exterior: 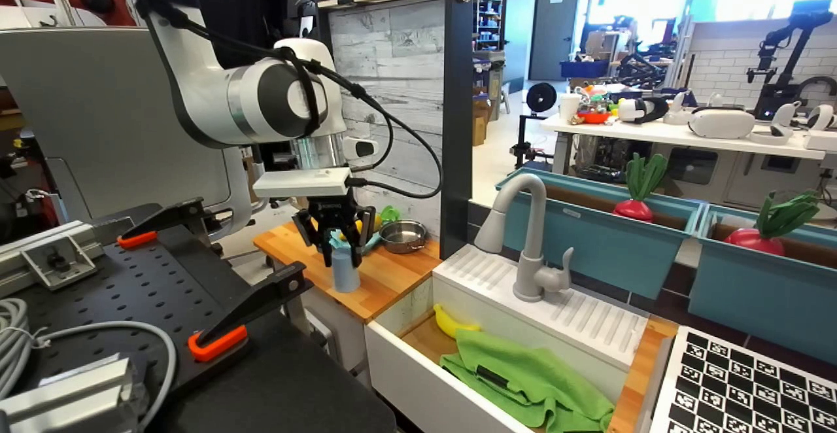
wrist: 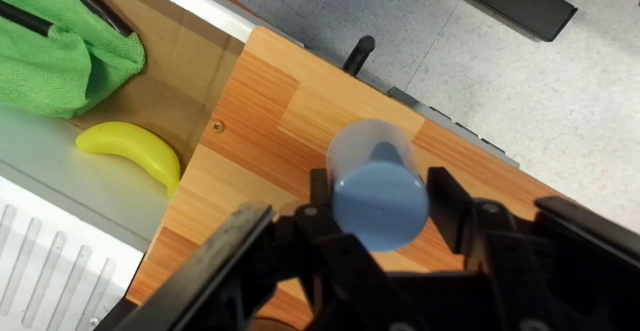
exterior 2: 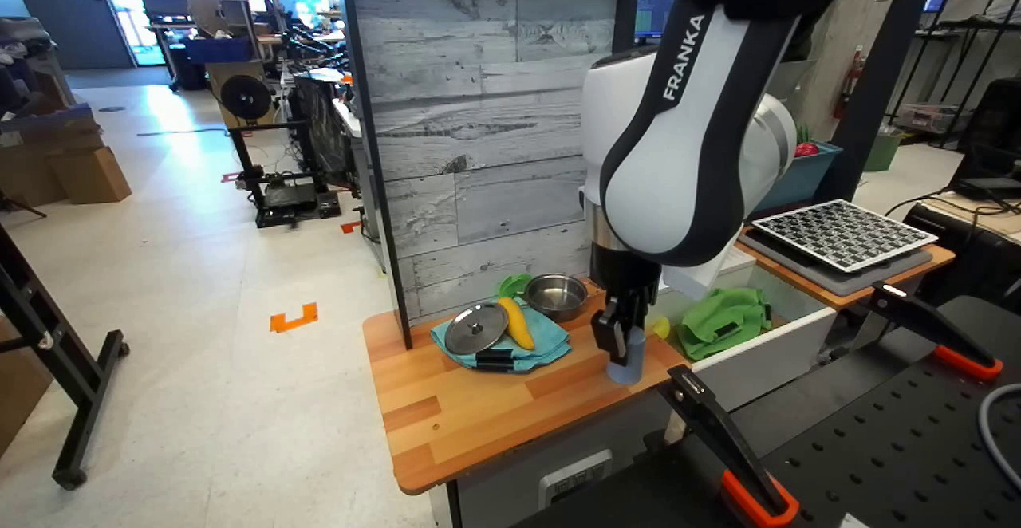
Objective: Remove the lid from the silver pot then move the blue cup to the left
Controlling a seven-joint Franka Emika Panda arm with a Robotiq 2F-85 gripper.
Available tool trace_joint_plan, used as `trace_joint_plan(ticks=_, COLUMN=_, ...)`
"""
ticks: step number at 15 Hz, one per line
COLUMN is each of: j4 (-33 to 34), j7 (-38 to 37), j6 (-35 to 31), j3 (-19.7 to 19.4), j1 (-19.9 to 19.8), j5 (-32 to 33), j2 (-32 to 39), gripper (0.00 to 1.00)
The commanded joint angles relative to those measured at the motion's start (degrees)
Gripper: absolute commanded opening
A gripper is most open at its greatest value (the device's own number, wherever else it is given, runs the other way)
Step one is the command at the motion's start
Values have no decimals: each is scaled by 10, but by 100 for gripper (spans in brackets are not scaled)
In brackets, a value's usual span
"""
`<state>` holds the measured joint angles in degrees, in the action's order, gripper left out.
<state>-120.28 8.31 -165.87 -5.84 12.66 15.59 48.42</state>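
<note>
Your gripper (wrist: 380, 191) surrounds the blue cup (exterior 2: 628, 365), which sits between its fingers (wrist: 445, 196); whether they press it can't be told. Confirm contact on both sides, then lift straight and level, clear of the counter (exterior 2: 494, 402) just below.

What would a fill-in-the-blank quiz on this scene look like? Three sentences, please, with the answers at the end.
The silver pot stands uncovered; its ____ lies on a turquoise cloth.
The tool has a ____ cup between its fingers.
In the sink, a curved yellow ____ lies near a green cloth.

Missing words: lid; blue; banana.
</note>
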Motion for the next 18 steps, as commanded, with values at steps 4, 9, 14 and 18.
trace_joint_plan(ticks=4, j4=-10, j7=9, j6=-14, j3=1, j1=-6, j5=18, j2=-12, gripper=21)
trace_joint_plan(ticks=9, j4=-37, j7=-5, j6=-36, j3=-16, j1=26, j5=30, j2=-47, gripper=21)
trace_joint_plan(ticks=14, j4=-40, j7=-12, j6=-27, j3=-17, j1=67, j5=44, j2=-74, gripper=21)
trace_joint_plan(ticks=18, j4=-24, j7=-18, j6=-19, j3=-10, j1=96, j5=46, j2=-76, gripper=21)
